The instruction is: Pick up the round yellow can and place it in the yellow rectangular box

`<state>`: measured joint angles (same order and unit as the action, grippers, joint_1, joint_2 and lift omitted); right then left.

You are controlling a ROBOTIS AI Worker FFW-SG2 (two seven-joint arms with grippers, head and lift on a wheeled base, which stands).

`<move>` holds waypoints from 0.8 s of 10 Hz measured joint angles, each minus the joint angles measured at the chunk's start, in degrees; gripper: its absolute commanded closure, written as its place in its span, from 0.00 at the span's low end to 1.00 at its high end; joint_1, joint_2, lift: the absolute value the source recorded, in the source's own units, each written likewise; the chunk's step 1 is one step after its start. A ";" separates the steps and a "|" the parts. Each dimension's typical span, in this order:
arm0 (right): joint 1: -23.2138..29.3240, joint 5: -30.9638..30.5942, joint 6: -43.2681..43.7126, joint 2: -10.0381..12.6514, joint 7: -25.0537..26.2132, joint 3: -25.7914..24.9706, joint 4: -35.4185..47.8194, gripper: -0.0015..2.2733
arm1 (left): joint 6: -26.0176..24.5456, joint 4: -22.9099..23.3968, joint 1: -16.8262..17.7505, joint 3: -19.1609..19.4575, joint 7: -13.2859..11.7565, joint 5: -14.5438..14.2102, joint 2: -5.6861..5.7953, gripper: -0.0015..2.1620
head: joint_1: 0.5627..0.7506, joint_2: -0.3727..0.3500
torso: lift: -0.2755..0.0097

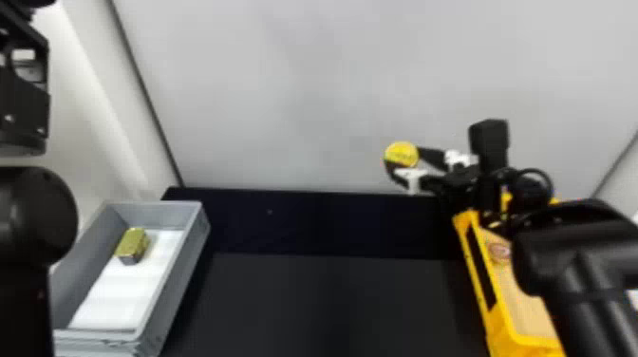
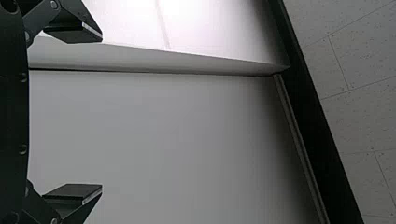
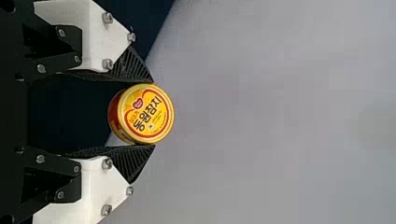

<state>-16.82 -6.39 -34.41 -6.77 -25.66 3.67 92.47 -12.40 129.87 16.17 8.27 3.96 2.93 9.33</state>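
The round yellow can [image 1: 401, 154] is held up at the right of centre in the head view, in front of the pale wall, with the right gripper [image 1: 403, 161] shut on it. In the right wrist view the can [image 3: 145, 113] sits between the two ribbed black pads of the right gripper [image 3: 154, 113], its printed lid showing. The yellow rectangular box [image 1: 498, 313] stands at the right, partly hidden under the right arm. At the left edge the left arm [image 1: 28, 213] is parked; in its wrist view the left gripper [image 2: 102, 112] is open, with nothing between its fingers.
A grey bin [image 1: 178, 275] at the left holds a white sheet and a small gold-coloured block [image 1: 133, 244]. Between bin and yellow box lies a black table surface [image 1: 332, 304]. A pale wall [image 1: 294, 95] rises behind. Something small and round [image 1: 499, 251] lies in the yellow box.
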 measured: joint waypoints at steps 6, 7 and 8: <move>1.48 -2.20 -2.60 -6.13 4.71 -9.77 11.54 0.27 | -1.75 0.98 0.54 0.16 -0.08 0.55 0.61 0.07 | 0.53 0.59 | 0.97; 2.18 -2.20 -3.07 -6.84 5.47 -11.24 12.67 0.27 | -1.96 1.08 0.63 0.17 -0.14 0.60 0.63 0.07 | 0.53 0.59 | 0.97; 2.86 -2.19 -3.37 -7.29 6.05 -12.57 13.37 0.27 | -2.15 1.16 0.75 0.17 -0.17 0.64 0.67 0.07 | 0.53 0.59 | 0.97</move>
<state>-13.97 -8.58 -37.78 -14.06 -19.61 -8.91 105.84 -14.55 131.03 16.92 8.44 3.79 3.57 10.00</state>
